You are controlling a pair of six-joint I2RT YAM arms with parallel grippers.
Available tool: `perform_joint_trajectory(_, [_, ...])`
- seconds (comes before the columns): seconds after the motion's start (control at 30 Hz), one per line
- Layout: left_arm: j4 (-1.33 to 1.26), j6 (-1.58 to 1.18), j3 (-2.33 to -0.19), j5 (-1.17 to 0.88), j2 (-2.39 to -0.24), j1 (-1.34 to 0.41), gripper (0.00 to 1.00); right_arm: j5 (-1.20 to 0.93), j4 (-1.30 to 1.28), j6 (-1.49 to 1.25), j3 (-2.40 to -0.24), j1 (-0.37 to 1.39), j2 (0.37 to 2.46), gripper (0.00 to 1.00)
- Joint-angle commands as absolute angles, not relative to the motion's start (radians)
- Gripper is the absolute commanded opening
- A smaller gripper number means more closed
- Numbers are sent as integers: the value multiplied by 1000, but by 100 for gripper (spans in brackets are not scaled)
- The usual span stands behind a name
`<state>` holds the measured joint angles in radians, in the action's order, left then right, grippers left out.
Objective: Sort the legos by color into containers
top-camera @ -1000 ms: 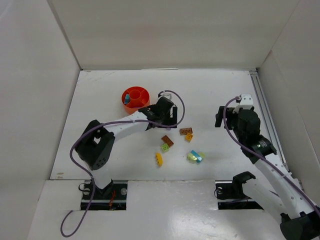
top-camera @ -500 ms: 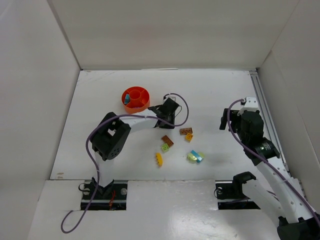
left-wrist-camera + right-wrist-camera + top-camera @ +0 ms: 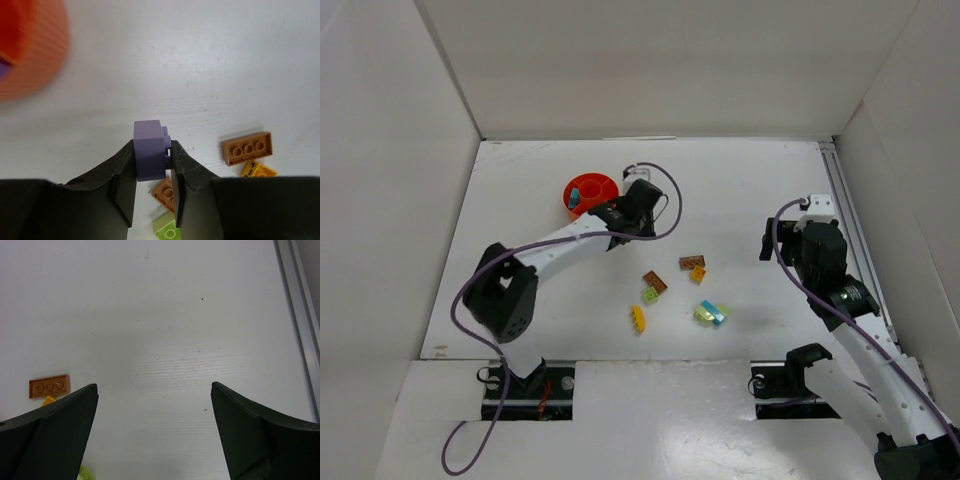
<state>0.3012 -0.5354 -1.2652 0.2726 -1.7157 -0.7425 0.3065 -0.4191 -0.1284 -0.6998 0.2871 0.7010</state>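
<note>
My left gripper (image 3: 152, 152) is shut on a purple lego (image 3: 149, 149) and holds it above the table. In the top view this gripper (image 3: 618, 214) hangs just right of the orange-red dish (image 3: 605, 184), which holds a cyan lego (image 3: 575, 196). The dish (image 3: 35, 55) shows blurred at the upper left of the left wrist view. On the table lie two brown legos (image 3: 692, 262) (image 3: 655, 281), an orange one (image 3: 698, 274), a lime green one (image 3: 649, 295), a yellow one (image 3: 638, 318) and a pale yellow and cyan pair (image 3: 711, 313). My right gripper (image 3: 154, 386) stands open over bare table, also seen from above (image 3: 790, 222).
White walls enclose the table on three sides. A metal rail (image 3: 297, 315) runs along the table's right edge, close to the right arm. The left arm's purple cable (image 3: 655, 180) loops beside the dish.
My left gripper closed on the purple lego and carried it up and left, closer to the dish. The right arm shifted slightly to the right, then stayed still.
</note>
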Motion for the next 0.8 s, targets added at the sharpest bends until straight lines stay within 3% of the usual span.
perform_joint_trajectory(0.0, [322, -557, -1224, 380, -1533, -666, 5, 305, -396, -100, -718, 279, 706, 98])
perform_joint_trajectory(0.27, [324, -517, -1203, 394, -1479, -476, 6, 307, -417, -54, -758, 270, 735, 98])
perform_joint_trajectory(0.77, [292, -485, -1236, 373, -1529, -419, 8, 344, -426, -44, -767, 261, 735, 98])
